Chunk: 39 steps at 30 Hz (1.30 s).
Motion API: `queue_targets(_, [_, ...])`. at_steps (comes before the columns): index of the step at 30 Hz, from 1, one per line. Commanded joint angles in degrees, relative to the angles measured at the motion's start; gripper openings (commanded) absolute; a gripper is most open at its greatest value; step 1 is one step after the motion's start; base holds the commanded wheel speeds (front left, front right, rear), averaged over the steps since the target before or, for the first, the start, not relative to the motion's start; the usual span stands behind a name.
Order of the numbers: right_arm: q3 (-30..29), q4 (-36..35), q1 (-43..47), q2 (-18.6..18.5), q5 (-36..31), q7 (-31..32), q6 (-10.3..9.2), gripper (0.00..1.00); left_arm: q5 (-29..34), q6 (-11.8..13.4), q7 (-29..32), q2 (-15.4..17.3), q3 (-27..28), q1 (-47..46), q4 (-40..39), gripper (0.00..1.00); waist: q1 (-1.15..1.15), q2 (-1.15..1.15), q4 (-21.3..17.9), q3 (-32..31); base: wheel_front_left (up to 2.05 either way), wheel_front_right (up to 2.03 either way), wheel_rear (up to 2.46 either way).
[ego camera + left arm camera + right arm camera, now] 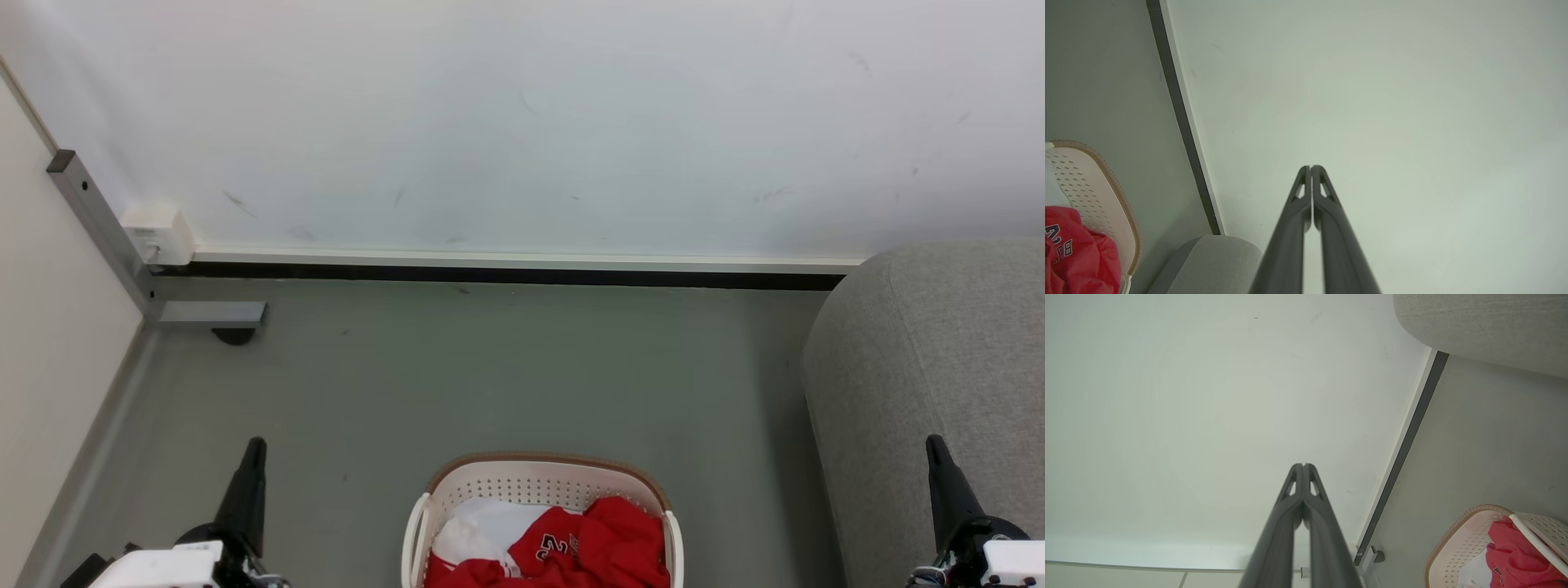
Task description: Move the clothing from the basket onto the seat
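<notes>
Bright red fabric clothing [600, 539] with white-edged lettering is lying bunched in the oval cream-white perforated plastic basket [522, 487], taking up its right side. A plain white cloth [482, 527] is lying against it on the left. The brown-rimmed basket is sitting on the grey-green floor [490, 367], near centre. Its near end is running out of frame, so I can't tell how much more is inside.

The large light grey upholstered seat [931, 367] is standing right of the basket, apart from it.

The left gripper [255, 447] is hovering over the floor, near left of the basket, fingers pressing together and gripping nothing. The right gripper [933, 445] is hovering near right, in front of the seat, likewise clamped tight and empty. In both wrist views the fingers are pointing at the white wall [522, 122].

At far left, a grey metal post [98, 220] and a white wall box [157, 233] are sitting against the wall.
</notes>
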Motion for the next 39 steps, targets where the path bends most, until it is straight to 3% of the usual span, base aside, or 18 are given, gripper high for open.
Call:
queue_targets(1, [-0.1, -0.3, -0.8, -0.4, 0.0, 0.1, -0.13, 0.0, -0.7, -0.2, 0.2, 0.4, 0.1, -0.5, -0.2, 0.0, 0.0, 0.0, 0.0, 0.0, 0.0, 0.0, 0.0])
queue_targets(2, [-0.1, -0.3, -0.8, -0.4, 0.0, 0.1, -0.13, 0.0, -0.7, -0.2, 0.2, 0.4, 0.1, -0.5, -0.2, 0.0, 0.0, 0.0, 0.0, 0.0, 0.0, 0.0, 0.0])
queue_targets(3, [0.0, 0.0, 0.0, 0.0, 0.0, 0.0, 0.0, 1.0, 0.0, 0.0, 0.0, 0.0, 0.0, 0.0, 0.0, 1.0, 0.0, 0.0, 0.0, 0.0, 0.0, 0.0, 0.0])
queue_targets(20, [1.5, -1.0, 2.0, -1.0, -5.0, -3.6, -0.01, 1.0, 3.4, 0.9, -4.3, -0.2, -3.6, 0.2, 0.4, 1.0, 0.0, 0.0, 0.0, 0.0, 0.0, 0.0, 0.0])
queue_targets(39, [2.6, -4.4, 3.3, -3.8, -28.6, -8.7, -0.03, 1.0, 23.7, 7.5, -8.7, 0.0, -9.0, -0.3, -3.4, 1.0, 0.0, 0.0, -0.3, -0.1, 0.0, 0.0, 0.0])
